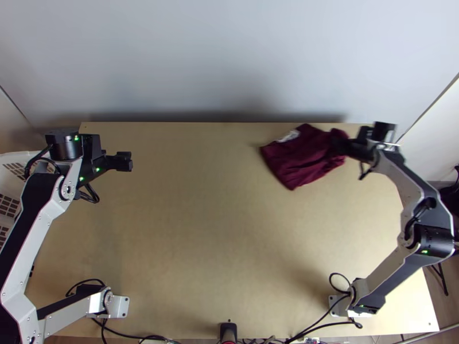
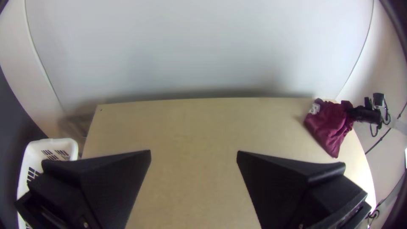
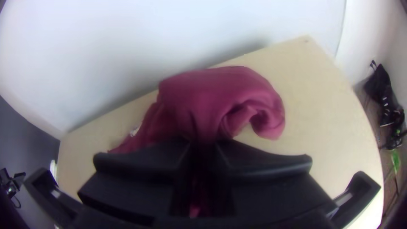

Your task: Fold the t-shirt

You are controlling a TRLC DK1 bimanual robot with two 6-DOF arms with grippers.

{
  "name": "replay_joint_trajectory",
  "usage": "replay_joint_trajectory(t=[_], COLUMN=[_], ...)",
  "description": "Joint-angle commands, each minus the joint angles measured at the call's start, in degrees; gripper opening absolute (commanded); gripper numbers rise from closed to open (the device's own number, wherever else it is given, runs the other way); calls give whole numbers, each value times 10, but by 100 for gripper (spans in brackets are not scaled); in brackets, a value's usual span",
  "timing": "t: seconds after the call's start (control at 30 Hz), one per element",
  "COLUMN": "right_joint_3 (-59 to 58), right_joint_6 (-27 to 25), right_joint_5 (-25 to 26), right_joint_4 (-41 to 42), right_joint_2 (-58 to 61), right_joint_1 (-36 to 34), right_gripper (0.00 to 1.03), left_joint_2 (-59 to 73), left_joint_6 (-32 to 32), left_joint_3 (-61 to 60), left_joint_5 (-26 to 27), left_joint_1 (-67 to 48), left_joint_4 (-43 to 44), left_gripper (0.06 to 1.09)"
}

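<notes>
The maroon t-shirt lies bunched into a compact bundle near the table's far edge, right of the middle, with a white printed patch on its upper left part. My right gripper is at the bundle's right end; in the right wrist view the same gripper is shut on the t-shirt, cloth pinched between its fingers and bulging beyond them. Over the table's far left stands my left gripper, away from the cloth. Seen in the left wrist view, that gripper is open with nothing between its fingers.
A white plastic basket stands beyond the table's left edge, close to the left arm. Behind the table's far edge rises a pale wall. Bare wood of the table stretches between the arms. Cables run along the near edge.
</notes>
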Motion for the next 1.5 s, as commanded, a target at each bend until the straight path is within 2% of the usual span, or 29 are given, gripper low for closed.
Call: replay_joint_trajectory(t=[0.0,0.37,0.53,0.83,1.07,1.1,1.13,1.23,1.27,1.47], right_joint_3=[19,128,216,264,262,261,258,242,237,232], right_joint_6=[-60,-115,-119,-169,-161,-162,-162,-161,-161,-166], right_joint_5=[-20,-20,-19,-12,-8,-8,-8,-8,-9,-9], right_joint_4=[-19,-35,-65,-65,-70,-85,-93,-119,-127,-207], right_joint_2=[9,101,154,215,227,221,216,189,180,129], right_joint_1=[-104,-167,-187,-211,-210,-208,-205,-200,-198,-195], right_gripper=[3,3,3,3,3,6,20,86,97,99], left_joint_2=[10,11,0,-25,-37,-38,-38,-41,-41,-41], left_joint_6=[-5,-9,-9,-15,-20,-20,-20,-19,-19,-19], left_joint_3=[2,3,-7,-44,-47,-47,-48,-52,-53,-54], left_joint_5=[1,1,1,1,1,1,1,1,1,1], left_joint_1=[-7,-3,2,3,1,1,1,4,4,5], left_joint_4=[6,12,6,7,3,2,0,0,0,11], left_gripper=[104,104,104,104,104,104,104,104,104,104])
